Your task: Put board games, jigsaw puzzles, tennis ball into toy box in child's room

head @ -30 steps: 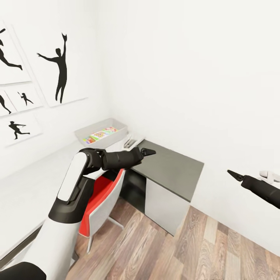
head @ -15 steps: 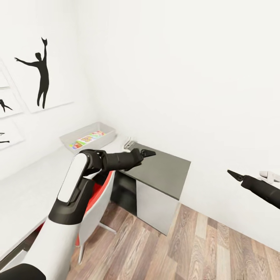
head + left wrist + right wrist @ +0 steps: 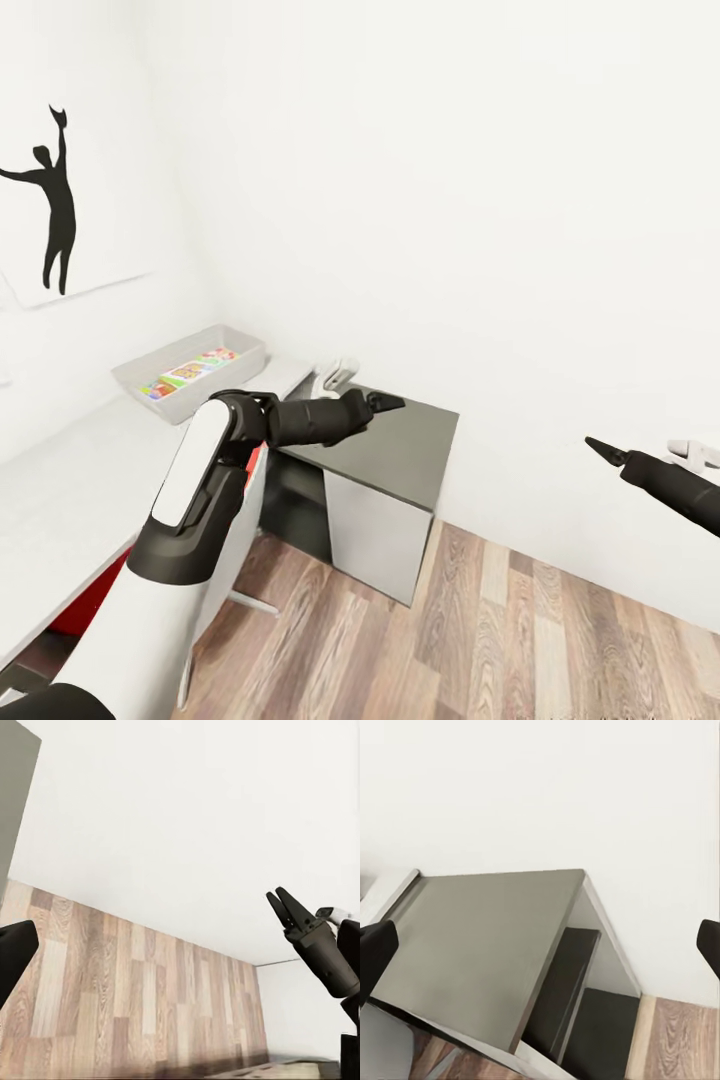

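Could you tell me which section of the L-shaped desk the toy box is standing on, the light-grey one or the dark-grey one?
The toy box stands on the long light-grey section beside the left wall, with colourful items inside. The dark-grey section, under the left gripper, bears no bin.

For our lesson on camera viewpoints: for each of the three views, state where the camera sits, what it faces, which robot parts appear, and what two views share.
Head view: on the head, looking down over the left arm to the toy box and table.
Left wrist view: faces wall, wooden floor and the right gripper.
Right wrist view: faces the table's dark-grey top.
Shared: head and right wrist views show that top.
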### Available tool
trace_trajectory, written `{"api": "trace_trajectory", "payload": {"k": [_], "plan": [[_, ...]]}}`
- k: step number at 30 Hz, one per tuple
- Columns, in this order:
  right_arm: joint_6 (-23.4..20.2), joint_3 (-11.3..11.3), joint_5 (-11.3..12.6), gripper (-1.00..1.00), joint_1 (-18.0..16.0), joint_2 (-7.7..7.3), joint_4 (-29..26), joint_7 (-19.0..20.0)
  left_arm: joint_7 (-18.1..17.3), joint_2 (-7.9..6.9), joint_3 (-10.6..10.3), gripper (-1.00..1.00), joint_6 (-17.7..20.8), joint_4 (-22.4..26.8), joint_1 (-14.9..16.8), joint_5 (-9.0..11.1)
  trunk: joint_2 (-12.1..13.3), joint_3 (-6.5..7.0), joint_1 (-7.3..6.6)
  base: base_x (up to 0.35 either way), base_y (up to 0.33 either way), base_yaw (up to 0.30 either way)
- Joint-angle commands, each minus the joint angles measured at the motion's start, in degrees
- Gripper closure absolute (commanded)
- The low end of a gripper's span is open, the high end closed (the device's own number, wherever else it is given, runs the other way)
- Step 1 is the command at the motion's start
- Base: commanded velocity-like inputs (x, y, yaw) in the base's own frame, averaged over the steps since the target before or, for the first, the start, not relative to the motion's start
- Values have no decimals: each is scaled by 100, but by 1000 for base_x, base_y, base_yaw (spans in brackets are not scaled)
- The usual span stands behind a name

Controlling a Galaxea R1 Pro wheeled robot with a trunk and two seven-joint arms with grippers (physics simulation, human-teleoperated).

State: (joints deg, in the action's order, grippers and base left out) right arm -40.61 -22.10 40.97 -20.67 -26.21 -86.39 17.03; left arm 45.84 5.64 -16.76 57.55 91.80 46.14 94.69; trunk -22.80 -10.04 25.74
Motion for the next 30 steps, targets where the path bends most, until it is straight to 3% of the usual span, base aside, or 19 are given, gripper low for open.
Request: {"api": "trace_trajectory", "payload": {"k": [1, 10, 14, 24, 30], "plan": [[-35, -9, -1, -100, -8, -3, -1, 22, 61, 1, -39, -100, 10, 5, 3, 35, -12, -4, 4, 0, 0, -210], [-36, 9, 2, -100, -8, 3, 8, 21, 59, 6, -321, -100, -9, 5, -36, -344, -12, 66, 4, -70, 0, -210], [-32, 79, -4, -100, 9, 35, 51, 18, 47, 1, -417, -100, -105, 19, -222, -463, -12, 97, 4, -232, 0, -204], [-8, 332, -25, -100, 99, 27, 216, 12, -50, -40, -453, -100, -182, 29, -567, -544, -12, 180, 4, -238, 0, -158], [9, 401, -236, -100, 122, 17, 335, 17, -108, -56, -471, -100, -199, 30, -674, -567, -12, 231, 4, -77, 0, -129]]}}
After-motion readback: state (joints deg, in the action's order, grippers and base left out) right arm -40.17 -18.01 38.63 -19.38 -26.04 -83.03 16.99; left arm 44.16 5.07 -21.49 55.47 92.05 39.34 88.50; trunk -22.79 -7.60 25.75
